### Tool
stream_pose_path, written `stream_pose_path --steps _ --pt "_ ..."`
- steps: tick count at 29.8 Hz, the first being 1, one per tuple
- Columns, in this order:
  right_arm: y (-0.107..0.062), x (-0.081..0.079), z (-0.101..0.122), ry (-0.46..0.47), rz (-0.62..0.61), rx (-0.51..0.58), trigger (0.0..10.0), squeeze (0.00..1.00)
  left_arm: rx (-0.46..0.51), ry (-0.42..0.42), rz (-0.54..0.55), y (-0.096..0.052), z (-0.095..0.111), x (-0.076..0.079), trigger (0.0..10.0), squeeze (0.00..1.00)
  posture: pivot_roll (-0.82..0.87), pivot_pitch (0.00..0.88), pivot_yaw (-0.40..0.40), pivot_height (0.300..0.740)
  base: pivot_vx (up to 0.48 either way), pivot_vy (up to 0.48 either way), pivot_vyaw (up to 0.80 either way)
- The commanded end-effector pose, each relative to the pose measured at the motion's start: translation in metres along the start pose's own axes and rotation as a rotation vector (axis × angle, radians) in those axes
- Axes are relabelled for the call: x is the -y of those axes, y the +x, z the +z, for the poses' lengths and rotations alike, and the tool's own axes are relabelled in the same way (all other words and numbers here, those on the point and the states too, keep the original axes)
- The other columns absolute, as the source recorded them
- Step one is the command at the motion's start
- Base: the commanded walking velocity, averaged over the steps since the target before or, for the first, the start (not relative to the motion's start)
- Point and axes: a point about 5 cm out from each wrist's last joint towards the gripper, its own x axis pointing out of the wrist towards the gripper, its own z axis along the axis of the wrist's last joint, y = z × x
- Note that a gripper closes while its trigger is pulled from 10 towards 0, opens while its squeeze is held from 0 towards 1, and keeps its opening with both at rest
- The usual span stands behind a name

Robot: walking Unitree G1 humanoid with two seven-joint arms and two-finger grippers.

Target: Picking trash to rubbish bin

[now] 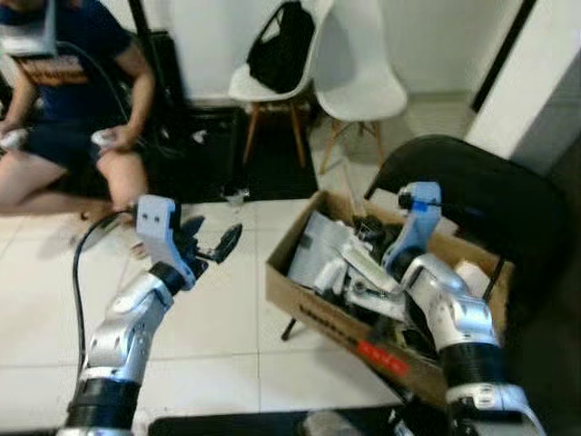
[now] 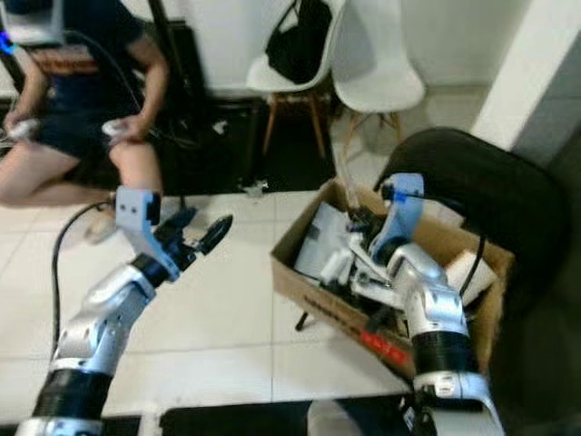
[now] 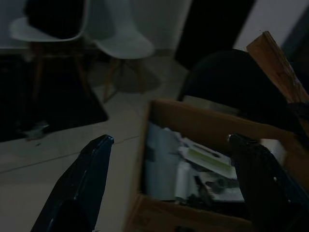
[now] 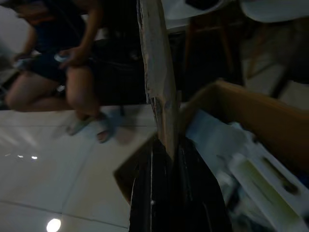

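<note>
while a person point(image 1: 68, 100) sits on the floor point(image 1: 218, 318) near two white chairs point(image 1: 318, 73), the cardboard box point(image 1: 318, 313) full of trash point(image 1: 345, 263) stands beside me. my right gripper point(image 4: 166, 159) pinches a cardboard strip point(image 4: 157, 72) over it; my left gripper point(image 1: 211, 247) hangs spread above tile.

Seated person point(image 1: 68, 100), white chairs point(image 1: 363, 86), black bag point(image 1: 281, 45)

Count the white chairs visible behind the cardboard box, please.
2. One white chair stands by the far wall with a black bag on its seat; the second white chair stands right beside it, nearer the cardboard box. Others may be out of frame.
</note>
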Motion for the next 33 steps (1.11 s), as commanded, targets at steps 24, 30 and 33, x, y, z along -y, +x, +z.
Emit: stream_pose_path --steps 24,30,33 --pt "0.002 0.001 -0.002 -0.109 -0.056 -0.007 10.0 0.53 -0.010 -0.001 0.003 0.000 -0.002 -0.002 10.0 0.00 -0.10 0.000 0.029 0.740 0.000 0.000 -0.62" --pt "-0.003 0.012 0.005 -0.003 -0.124 0.071 10.0 1.00 -0.010 0.001 0.003 0.000 -0.001 -0.002 10.0 0.00 -0.10 0.000 0.029 0.740 0.000 0.000 0.00" --pt "-0.002 0.011 0.005 0.003 -0.111 0.066 10.0 1.00 -0.009 0.001 0.002 0.000 -0.001 -0.001 10.0 0.00 -0.11 0.000 0.028 0.740 0.000 0.000 0.00"
